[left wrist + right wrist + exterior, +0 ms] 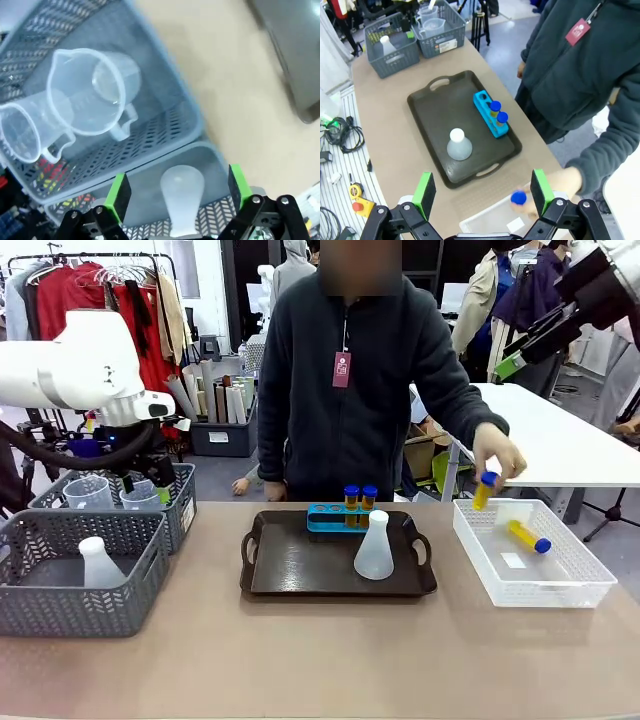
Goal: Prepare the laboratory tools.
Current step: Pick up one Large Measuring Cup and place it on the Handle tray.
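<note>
Standing upright on tray, flask looks translucent.

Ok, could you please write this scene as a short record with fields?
tray: one conical flask, blue rack with two capped tubes
near grey basket: one flask
far grey basket: two measuring jugs
white basket: one lying tube
person's hand: holds second tube above white basket
left gripper: open, above the grey baskets
right gripper: open, high above the table
</note>
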